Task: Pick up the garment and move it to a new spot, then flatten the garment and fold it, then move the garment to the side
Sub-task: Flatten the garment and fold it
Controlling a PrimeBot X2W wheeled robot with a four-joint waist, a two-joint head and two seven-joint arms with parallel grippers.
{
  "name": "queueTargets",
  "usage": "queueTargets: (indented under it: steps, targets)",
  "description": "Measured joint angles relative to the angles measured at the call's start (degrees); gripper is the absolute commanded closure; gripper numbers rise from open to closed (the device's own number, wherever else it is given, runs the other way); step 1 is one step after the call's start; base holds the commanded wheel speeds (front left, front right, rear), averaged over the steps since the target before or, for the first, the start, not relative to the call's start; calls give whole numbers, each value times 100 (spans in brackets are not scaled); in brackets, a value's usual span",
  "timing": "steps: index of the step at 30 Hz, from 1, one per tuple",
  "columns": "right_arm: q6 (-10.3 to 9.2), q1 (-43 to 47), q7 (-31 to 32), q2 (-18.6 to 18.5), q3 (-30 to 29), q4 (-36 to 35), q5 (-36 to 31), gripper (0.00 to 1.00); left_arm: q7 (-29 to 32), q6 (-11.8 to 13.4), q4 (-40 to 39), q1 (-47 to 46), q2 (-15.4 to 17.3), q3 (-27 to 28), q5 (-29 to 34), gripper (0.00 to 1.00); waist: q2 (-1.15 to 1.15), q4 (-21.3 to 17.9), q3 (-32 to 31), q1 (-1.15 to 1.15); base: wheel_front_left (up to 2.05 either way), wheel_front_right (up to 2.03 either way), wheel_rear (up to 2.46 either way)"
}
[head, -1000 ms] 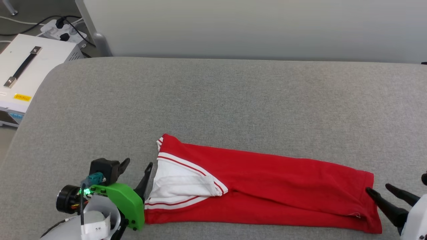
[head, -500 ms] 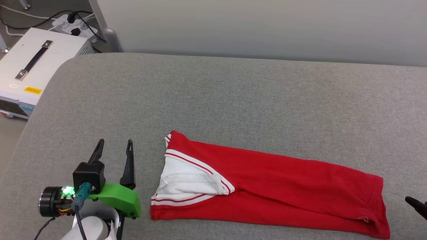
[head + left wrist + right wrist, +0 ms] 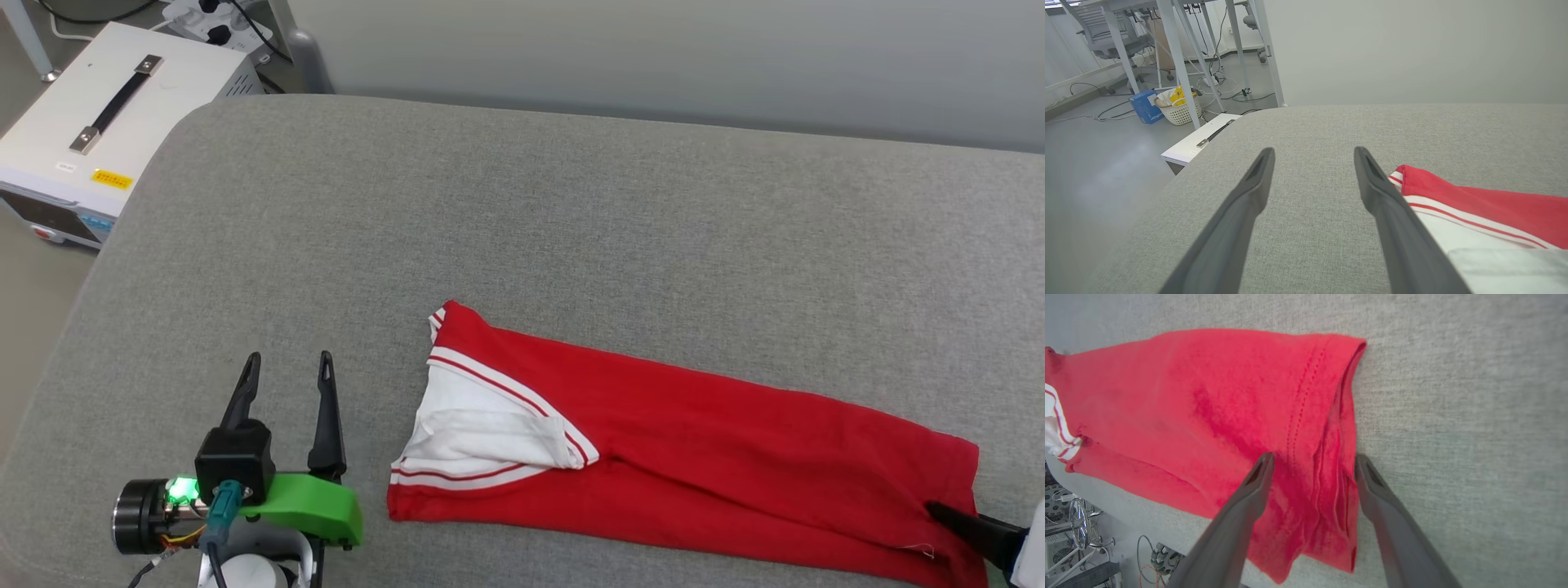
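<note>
Folded red jersey T-shirt (image 3: 694, 457) lies lower centre-right on the grey cushion (image 3: 522, 220); left gripper (image 3: 286, 367) gapes beside it, right gripper (image 3: 1312, 461) spread over its hem, holding nothing

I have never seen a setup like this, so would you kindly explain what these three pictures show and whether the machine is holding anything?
This is a two-armed robot. One picture looks down from its head; the other two look along each wrist's two dark fingers. On the grey padded surface lies a red garment folded into a long strip, its white sleeve on top. The left gripper is open over bare padding beside the sleeve end. The right gripper is open, its fingers either side of the hem. Nothing is held.
</note>
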Motion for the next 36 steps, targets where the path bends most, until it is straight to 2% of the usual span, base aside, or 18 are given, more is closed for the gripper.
queueTargets:
  steps: [10,15,17,18,23,28,36]
  targets:
    - [0,-474,20,234,662,58,85,0,0,-605,23,164,-695,575,699,0,0,93,108,0,0,0,0]
    - [0,-630,-127,280,979,20,132,0,0,-797,56,207,-959,820,971,0,0,119,133,0,0,0,0]
    - [0,-673,-248,263,1090,16,122,79,0,-868,87,246,-1049,895,1068,0,0,128,131,0,0,0,0]
    - [0,-691,-322,255,1123,23,121,100,0,-900,96,261,-1089,928,1115,0,0,131,128,0,0,0,0]
    - [0,-704,-548,205,1321,92,144,100,0,-1053,111,314,-1265,1083,1319,0,0,122,81,0,0,0,0]
    - [0,-703,-761,1,1378,181,202,100,0,-1162,110,410,-1384,1206,1479,0,0,95,7,0,0,0,0]
    - [0,-649,-1024,-672,1194,435,293,100,0,-1301,58,560,-1511,1349,1680,0,0,55,-159,0,0,0,0]
